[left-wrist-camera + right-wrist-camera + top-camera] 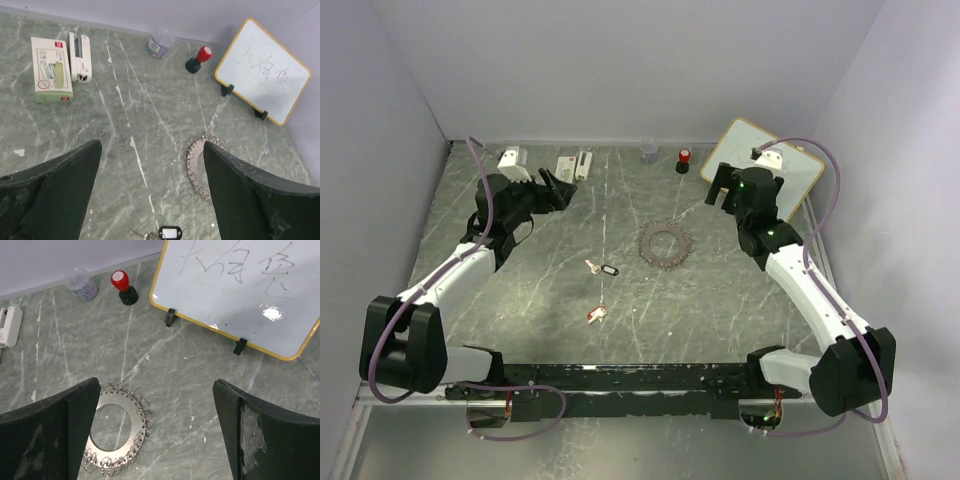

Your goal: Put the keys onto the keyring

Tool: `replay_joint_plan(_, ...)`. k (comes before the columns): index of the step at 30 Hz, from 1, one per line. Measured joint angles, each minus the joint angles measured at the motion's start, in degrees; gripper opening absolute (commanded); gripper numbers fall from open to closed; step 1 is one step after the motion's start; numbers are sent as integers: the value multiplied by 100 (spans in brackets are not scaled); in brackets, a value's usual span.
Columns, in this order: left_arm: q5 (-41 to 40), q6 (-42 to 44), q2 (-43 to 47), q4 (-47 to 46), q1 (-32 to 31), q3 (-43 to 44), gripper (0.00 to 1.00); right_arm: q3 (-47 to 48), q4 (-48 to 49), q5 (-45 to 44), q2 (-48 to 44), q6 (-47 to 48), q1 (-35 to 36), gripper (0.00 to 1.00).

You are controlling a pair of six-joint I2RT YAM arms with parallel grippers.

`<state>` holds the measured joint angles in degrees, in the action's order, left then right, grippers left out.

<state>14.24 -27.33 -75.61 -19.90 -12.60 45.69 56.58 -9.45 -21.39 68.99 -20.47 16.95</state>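
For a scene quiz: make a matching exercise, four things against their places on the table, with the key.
Things:
1. keyring
2. red-headed key
3. whiteboard
4. stapler

Places:
A. propped up at the back right
B. lowest of the four in the top view
C. at the back, left of centre
D. in the middle, right of the black-tagged key

Pairs: 1-D, 2-B, 3-A, 4-C

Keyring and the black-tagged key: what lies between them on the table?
Nothing. In the top external view, the stretch between the keyring and the black-tagged key is bare grey tabletop; the two lie apart.
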Motion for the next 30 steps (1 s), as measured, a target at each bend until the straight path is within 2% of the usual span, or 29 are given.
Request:
replay_joint_plan(8,-9,-601,715,-708,2,-813,94,-866,531,610,-769,306,22,100)
replay_joint_plan(13,-203,-632,1051,-586,2,-754,94,-946,660,920,-1025,358,28,100)
replay_joint_plan(19,-264,-492,1150,-306,-37,-634,94,-946,634,1025,-901,356,28,100)
replay_joint_plan(21,-354,-354,1123,-103,-203,-492,93,-946,623,1051,-839,354,28,100)
replay_joint_plan(26,-955,101,920,363,-1143,11,94,-909,599,1113,-490,328,28,95)
replay_joint_plan(30,-1344,372,420,654,-1665,527,94,-719,450,1117,164,291,28,88)
